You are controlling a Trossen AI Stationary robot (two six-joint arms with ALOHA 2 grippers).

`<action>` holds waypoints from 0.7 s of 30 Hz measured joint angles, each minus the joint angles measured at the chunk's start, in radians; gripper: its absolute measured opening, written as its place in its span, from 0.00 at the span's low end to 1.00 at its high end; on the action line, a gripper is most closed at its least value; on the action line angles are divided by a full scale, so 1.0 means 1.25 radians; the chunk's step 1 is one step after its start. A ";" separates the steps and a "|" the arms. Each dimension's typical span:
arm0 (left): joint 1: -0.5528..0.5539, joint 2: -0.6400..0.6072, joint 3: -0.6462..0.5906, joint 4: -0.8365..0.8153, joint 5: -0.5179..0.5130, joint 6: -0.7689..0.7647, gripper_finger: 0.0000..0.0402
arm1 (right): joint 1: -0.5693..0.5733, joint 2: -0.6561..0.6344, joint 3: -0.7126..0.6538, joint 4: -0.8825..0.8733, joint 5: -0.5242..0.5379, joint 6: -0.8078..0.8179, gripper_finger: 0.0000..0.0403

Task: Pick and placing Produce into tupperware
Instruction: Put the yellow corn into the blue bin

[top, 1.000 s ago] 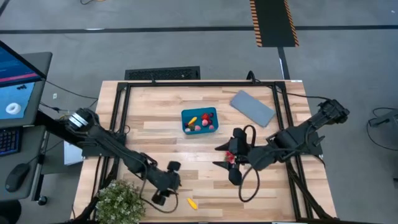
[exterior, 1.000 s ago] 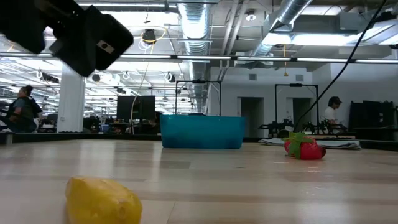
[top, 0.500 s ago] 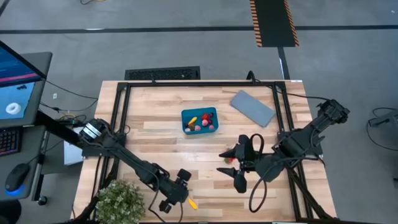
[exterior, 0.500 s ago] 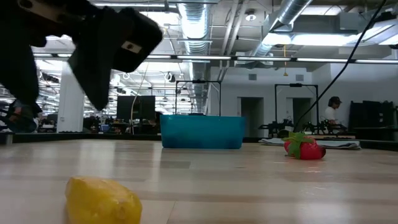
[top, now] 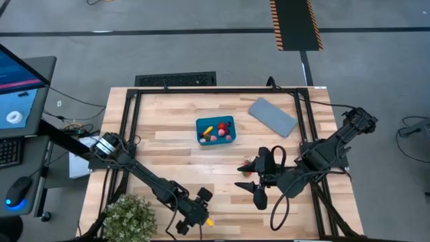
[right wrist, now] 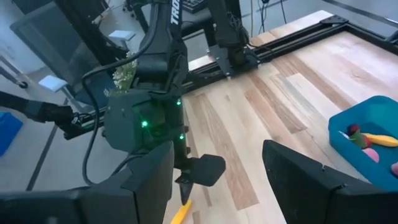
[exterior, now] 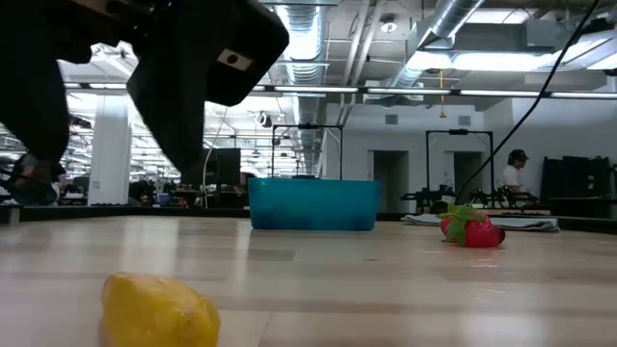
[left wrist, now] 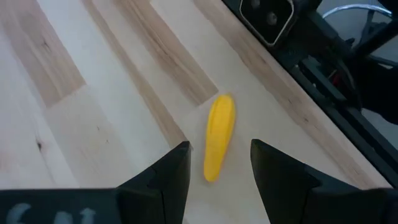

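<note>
- Left claw (left wrist: 219, 167) fingers apart, low over the tabletop (top: 168, 121), straddling a yellow elongated produce piece (left wrist: 219, 137) without touching it.
- Right claw (top: 250, 177) fingers apart, empty, strawberry (top: 248, 165) on the tabletop far below it.
- Teal tupperware (top: 199, 128) well beyond both claws, holding several pieces.

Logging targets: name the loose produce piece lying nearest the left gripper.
The yellow piece by the table's front edge, right ahead of the left gripper; the strawberry lies farther away.
</note>
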 joint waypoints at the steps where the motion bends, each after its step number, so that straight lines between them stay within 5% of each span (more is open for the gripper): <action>1: 0.000 0.000 0.000 0.006 0.000 0.000 0.40 | 0.000 0.000 0.000 -0.001 0.000 0.001 0.67; 21: 0.003 0.093 0.024 0.059 0.010 -0.033 0.38 | 0.005 0.000 0.000 -0.006 -0.003 0.007 0.67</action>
